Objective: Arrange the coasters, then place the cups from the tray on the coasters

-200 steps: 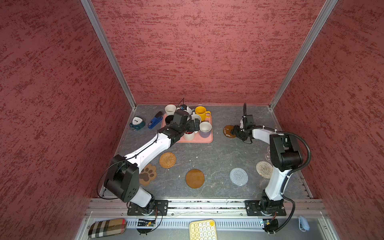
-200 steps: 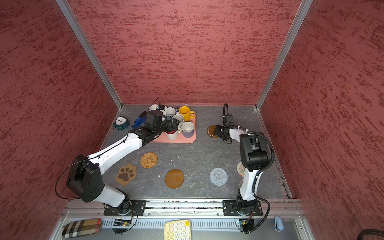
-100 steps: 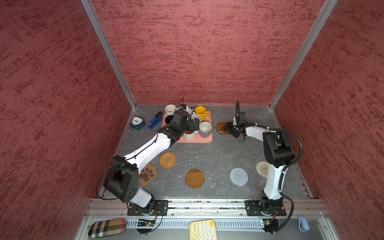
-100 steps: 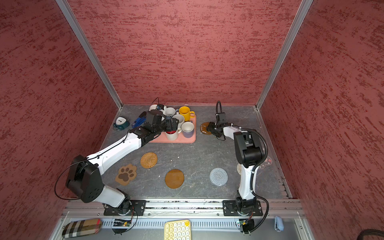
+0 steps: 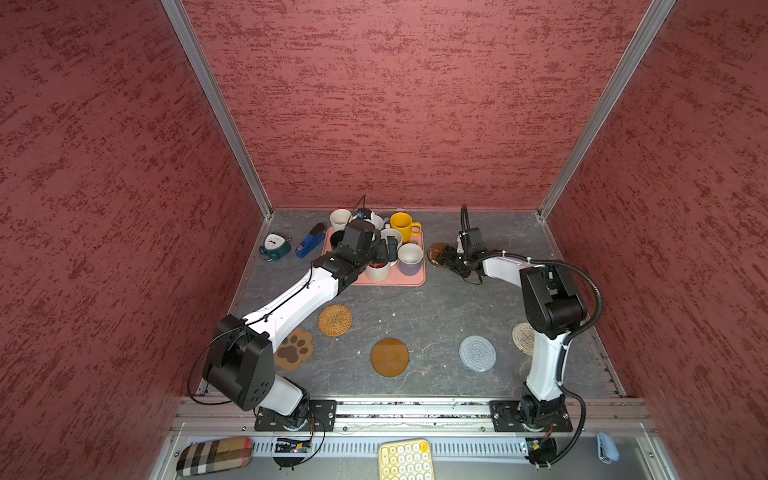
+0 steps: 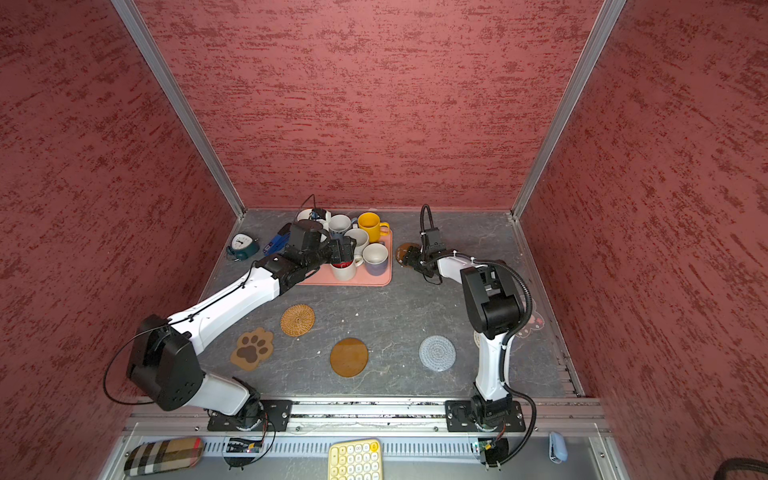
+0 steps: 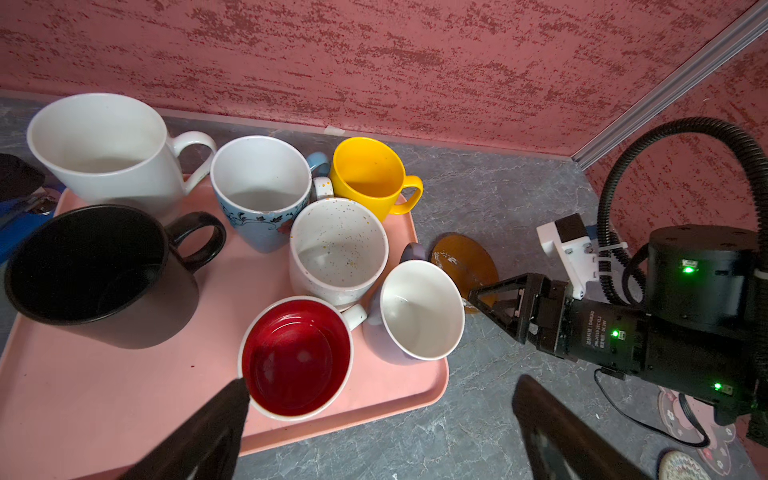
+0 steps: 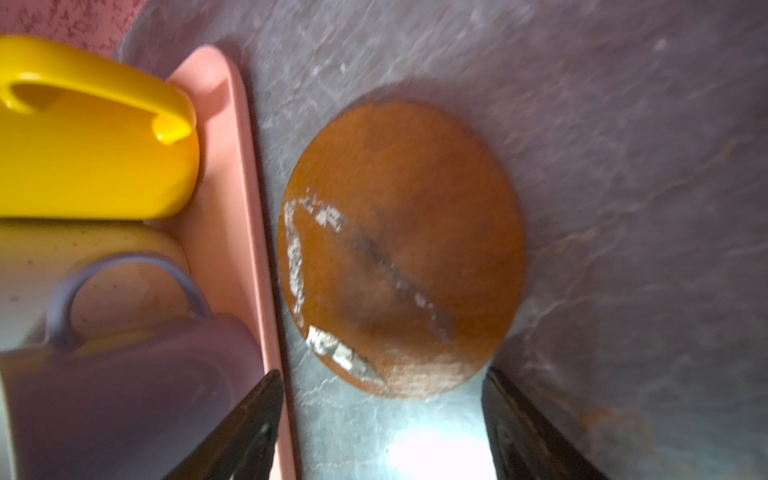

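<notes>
Amber-brown disc (image 8: 401,249) lies flat on the table (image 8: 623,166), just ahead of my right gripper (image 8: 382,399) and close alongside the tray (image 8: 232,208); I can't tell whether the two touch. My right jaws stand apart with nothing between them, so the disc rests on its own.

Now my left gripper (image 7: 378,384): spread as wide as it goes, empty, hovering over the tray's near end. The red-inside mug (image 7: 295,357) sits just ahead of one finger.

All seven cups (image 7: 99,266) are on the tray, packed tight. The lavender mug (image 7: 419,311) and speckled mug (image 7: 338,249) crowd the red one.

I'd call this the turn from laying coasters to carrying cups. Next, I reckon, my right gripper stays down by the disc. My left then drops one finger inside the red mug's rim and one outside, closes firmly and lifts straight up so the neighbours aren't knocked.
</notes>
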